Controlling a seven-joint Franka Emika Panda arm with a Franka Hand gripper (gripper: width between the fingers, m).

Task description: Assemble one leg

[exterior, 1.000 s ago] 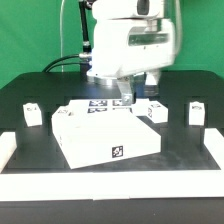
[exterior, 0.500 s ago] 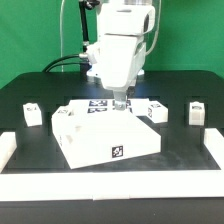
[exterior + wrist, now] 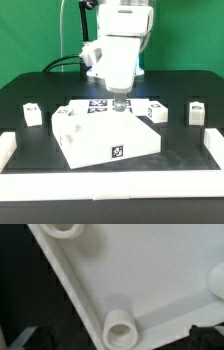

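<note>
The large white panel (image 3: 100,138) with round sockets lies in the middle of the black table. Small white legs with tags stand around it: one at the far left (image 3: 32,113), one by the panel's back left corner (image 3: 66,118), and two on the exterior view's right (image 3: 156,110) (image 3: 196,111). My gripper (image 3: 120,103) hangs over the panel's back edge. In the wrist view my gripper (image 3: 118,341) is open and empty, its dark fingertips (image 3: 205,335) either side of a round socket (image 3: 120,331) of the panel (image 3: 140,274). No leg is held.
The marker board (image 3: 97,105) lies behind the panel, partly hidden by my hand. White rails (image 3: 8,146) (image 3: 214,146) border the table on both sides and along the front. A green backdrop stands behind.
My wrist has turned, so the hand looks narrower, and the gripper has shifted slightly to the exterior view's left and lower over the panel's back edge. Panel and legs have not moved.
</note>
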